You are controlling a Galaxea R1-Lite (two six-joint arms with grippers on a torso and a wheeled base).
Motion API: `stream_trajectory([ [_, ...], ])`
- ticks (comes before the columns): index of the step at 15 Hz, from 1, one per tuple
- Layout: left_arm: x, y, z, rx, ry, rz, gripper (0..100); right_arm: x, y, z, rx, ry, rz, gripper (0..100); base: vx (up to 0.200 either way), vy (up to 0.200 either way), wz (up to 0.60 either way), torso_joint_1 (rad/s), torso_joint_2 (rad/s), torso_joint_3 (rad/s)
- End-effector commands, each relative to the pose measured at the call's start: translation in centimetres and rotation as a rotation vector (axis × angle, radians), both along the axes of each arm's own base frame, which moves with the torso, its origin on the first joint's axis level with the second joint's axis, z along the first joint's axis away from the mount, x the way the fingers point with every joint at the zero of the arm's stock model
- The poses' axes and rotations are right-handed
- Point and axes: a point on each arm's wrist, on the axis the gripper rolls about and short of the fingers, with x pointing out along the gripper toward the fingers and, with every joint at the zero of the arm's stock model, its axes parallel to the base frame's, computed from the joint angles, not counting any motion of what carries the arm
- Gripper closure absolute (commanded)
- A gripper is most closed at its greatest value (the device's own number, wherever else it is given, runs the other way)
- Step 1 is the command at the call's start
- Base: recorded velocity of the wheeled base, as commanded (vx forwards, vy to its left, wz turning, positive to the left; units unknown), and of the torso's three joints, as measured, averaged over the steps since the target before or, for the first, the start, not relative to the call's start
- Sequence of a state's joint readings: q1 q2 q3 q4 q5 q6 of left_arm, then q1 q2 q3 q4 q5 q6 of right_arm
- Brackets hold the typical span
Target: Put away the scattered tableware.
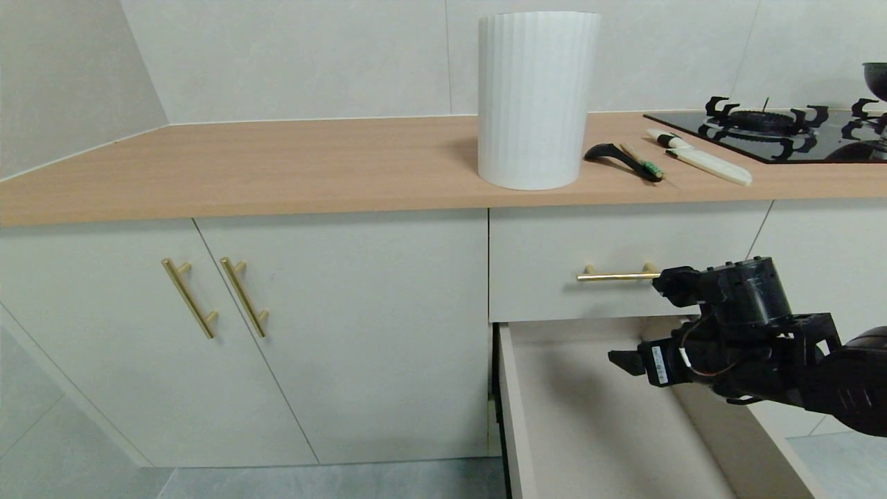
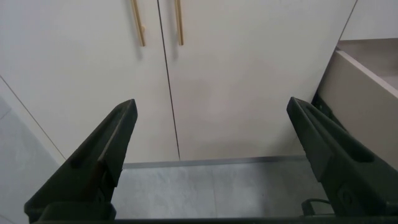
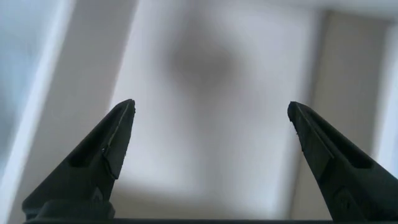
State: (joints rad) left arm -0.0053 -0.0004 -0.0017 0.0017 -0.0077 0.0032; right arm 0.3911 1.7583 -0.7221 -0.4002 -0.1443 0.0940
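Fingers (image 3: 109, 152) of the right gripper (image 1: 635, 319) are released: spread wide, gripping nothing. It hangs over the open drawer (image 1: 511, 409), toward its back right, just below the brass handle (image 1: 613, 276) of the shut drawer above. Its wrist view looks at the pale drawer floor, which is blurred.

Same on the left gripper (image 2: 211, 118): fingers released and wide apart. It sits low, facing the two shut cabinet doors (image 2: 249, 81) and the grey floor (image 2: 211, 186). The open drawer's side wall is just off to one side.

Tableware is all on the wooden tabletop (image 1: 277, 166), between the white ribbed canister (image 1: 532, 97) and the gas hob (image 1: 769, 128).
- The black ladle (image 1: 620, 156) lies closest to the canister.
- The thin green-handled utensil (image 1: 643, 163) lies by the ladle's handle end. I can't tell whether they touch or cross.
- The white knife (image 1: 700, 158) lies just beside them, closest to the hob.

All three lie flat near the tabletop's front edge, above the open drawer and well apart from both grippers.
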Motion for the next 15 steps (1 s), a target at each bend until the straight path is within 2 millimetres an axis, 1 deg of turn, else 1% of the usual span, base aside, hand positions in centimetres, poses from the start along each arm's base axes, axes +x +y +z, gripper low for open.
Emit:
stream_trajectory([
  [1,0.00,0.00,0.00,0.000,0.000,-0.001,0,-0.15,-0.09,-0.27,-0.001,-0.020,-0.011,0,0.000,0.000,0.00,0.000,0.00,0.000],
  [3,0.00,0.00,0.00,0.000,0.000,0.001,0,-0.19,-0.11,-0.30,0.007,-0.047,-0.010,0,0.000,0.000,0.00,0.038,-0.11,-0.084],
  [6,0.00,0.00,0.00,0.000,0.000,-0.001,0,-0.19,-0.08,-0.38,0.009,-0.069,-0.014,0,0.000,0.000,0.00,0.090,-0.24,-0.276],
  [10,0.00,0.00,0.00,0.000,0.000,-0.001,0,-0.15,-0.12,-0.34,0.010,-0.074,-0.015,0,0.000,0.000,0.00,0.137,-0.51,-0.301],
  [15,0.00,0.00,0.00,0.000,0.000,0.001,0,-0.07,-0.08,-0.42,0.013,-0.071,-0.016,0,0.000,0.000,0.00,0.177,-0.48,-0.295],
])
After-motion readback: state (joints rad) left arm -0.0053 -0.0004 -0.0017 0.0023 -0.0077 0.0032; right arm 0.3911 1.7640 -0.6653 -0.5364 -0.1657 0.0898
